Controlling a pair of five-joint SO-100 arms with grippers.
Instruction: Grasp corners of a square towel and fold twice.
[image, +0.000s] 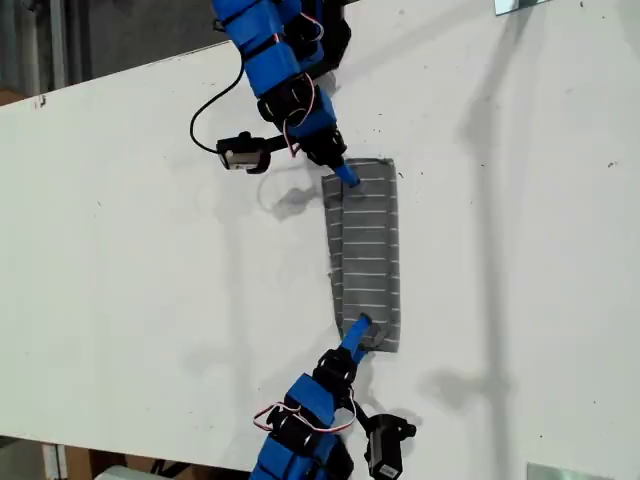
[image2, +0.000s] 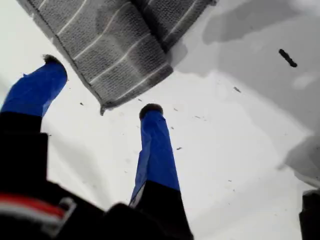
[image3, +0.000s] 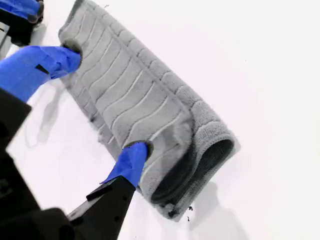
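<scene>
The towel (image: 370, 250) lies folded into a long narrow grey striped strip on the white table (image: 150, 250), near the middle of the exterior view. My first gripper (image: 347, 177) reaches in from the exterior view's top to the strip's upper end. It is open, with a layered corner (image2: 107, 102) of the towel (image2: 115, 50) between its blue fingertips (image2: 150, 112) and not pinched. My second gripper (image: 357, 328) comes from the exterior view's bottom. It is open too, its fingers (image3: 131, 162) spread wide against the towel (image3: 135, 100) beside the thick folded end (image3: 210, 160).
Each arm carries a black camera module beside its wrist (image: 240, 153) (image: 385, 445), and a black cable (image: 205, 110) loops over the table by the first arm. The table's edge (image: 120, 78) runs across the exterior view's upper left. Shiny plates (image: 565, 472) sit at that view's right corners.
</scene>
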